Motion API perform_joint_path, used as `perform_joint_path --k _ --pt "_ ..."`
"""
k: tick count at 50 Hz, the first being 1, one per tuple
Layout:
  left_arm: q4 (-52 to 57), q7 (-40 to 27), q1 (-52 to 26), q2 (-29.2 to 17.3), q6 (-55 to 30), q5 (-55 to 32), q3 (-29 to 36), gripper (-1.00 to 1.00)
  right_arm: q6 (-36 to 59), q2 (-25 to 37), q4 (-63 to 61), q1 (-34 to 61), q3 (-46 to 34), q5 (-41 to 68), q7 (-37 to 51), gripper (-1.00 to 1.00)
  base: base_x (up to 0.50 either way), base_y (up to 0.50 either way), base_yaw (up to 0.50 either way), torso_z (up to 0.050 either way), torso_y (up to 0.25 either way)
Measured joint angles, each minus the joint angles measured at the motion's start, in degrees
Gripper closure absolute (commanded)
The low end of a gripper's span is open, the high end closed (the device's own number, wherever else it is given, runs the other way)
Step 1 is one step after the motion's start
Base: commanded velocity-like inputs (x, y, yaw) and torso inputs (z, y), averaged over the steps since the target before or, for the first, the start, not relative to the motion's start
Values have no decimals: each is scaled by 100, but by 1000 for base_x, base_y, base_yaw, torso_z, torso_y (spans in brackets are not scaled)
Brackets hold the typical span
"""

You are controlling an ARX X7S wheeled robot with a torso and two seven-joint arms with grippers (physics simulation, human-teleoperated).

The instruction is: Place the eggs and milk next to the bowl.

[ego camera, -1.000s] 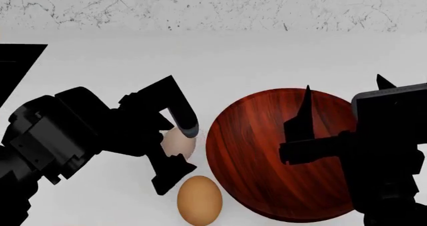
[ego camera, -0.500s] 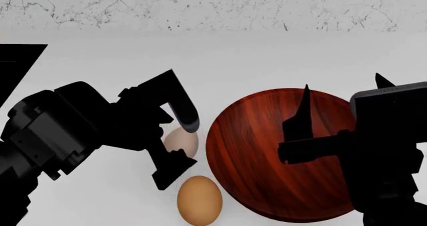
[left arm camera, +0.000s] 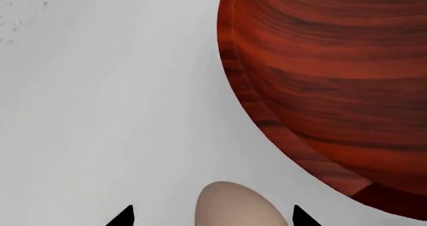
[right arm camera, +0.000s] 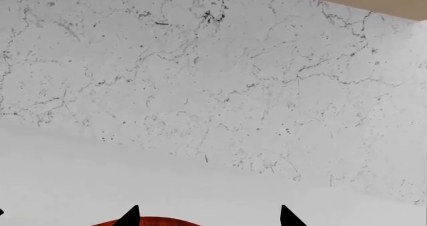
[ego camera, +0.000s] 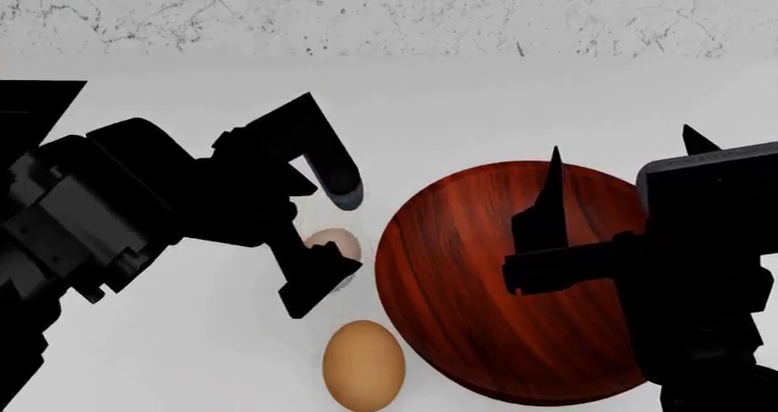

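Note:
The large reddish-brown wooden bowl (ego camera: 486, 275) sits on the white counter; it also shows in the left wrist view (left arm camera: 333, 86). The pale pinkish-beige egg (ego camera: 333, 244) lies on the counter just left of the bowl. It lies between the spread fingers of my left gripper (ego camera: 337, 241), with a gap on each side in the left wrist view (left arm camera: 240, 208). The orange-brown egg (ego camera: 363, 364) lies nearer me, against the bowl's left side. My right gripper (ego camera: 624, 157) hangs open and empty over the bowl. The milk is out of view.
A white marbled wall (ego camera: 389, 11) runs along the back of the counter and fills the right wrist view (right arm camera: 213, 86). A black triangular shape (ego camera: 31, 111) sits at the far left edge. The bowl's rim (right arm camera: 150, 222) peeks in below the right fingertips.
My left gripper has opened wider and drawn back and up from the pale egg, which stays on the counter beside the bowl. The right arm has hardly moved.

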Motion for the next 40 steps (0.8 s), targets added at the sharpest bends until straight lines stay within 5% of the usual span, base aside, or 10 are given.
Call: perform_joint_path --k 40 --pt "-21 -90 -650 -262 -4 -550 -396 -100 94 -7 -102 181 -49 86 57 -100 0 0 0 0 0"
